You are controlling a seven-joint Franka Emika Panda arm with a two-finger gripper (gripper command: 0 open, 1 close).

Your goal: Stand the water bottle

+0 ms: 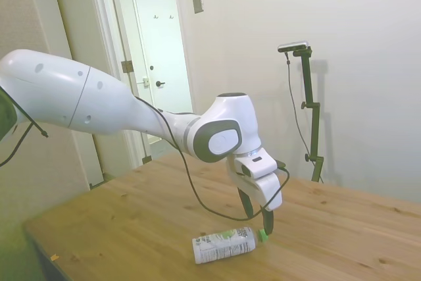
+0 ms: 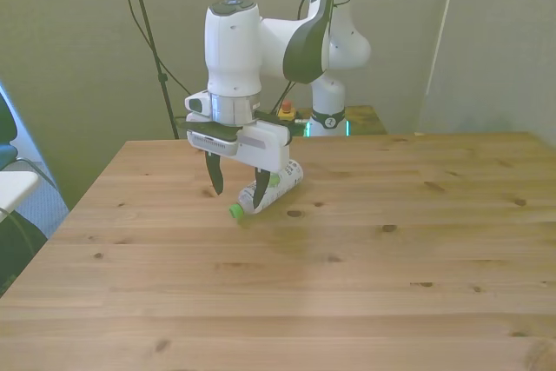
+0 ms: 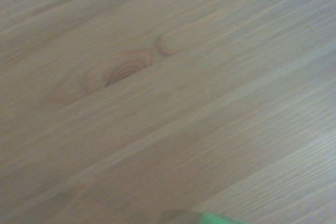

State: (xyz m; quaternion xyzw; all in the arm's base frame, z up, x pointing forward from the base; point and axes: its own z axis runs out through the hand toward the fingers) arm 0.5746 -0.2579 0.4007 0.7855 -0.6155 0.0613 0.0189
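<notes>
**Water bottle lies on its side, gripper open above its cap end**

The water bottle (image 1: 223,244) lies flat on the wooden table (image 1: 342,228), not upright. In the side view its green cap (image 1: 262,233) points to the right and its flat bottom points to the left, toward the near edge of the table. In the front view the bottle (image 2: 282,182) lies at a slant in the far left part of the table, and the cap (image 2: 235,211) is the end nearer to the camera. The white label with dark print and green marks goes around the body and can be read only as small print.

The gripper (image 2: 238,187) hangs low over the cap end of the bottle, with its dark fingers pointing down. The jaws stand wide apart and hold nothing. In the front view one finger (image 2: 215,175) is on the left of the bottle, apart from it, and the other finger is in front of the neck of the bottle. I cannot tell if this finger touches the plastic. In the side view the tip of a finger (image 1: 266,222) is just above the cap.

The wrist view shows mostly blurred wood grain with a dark knot (image 3: 123,71), and a small piece of the green cap (image 3: 223,218) at the edge of the picture.
</notes>
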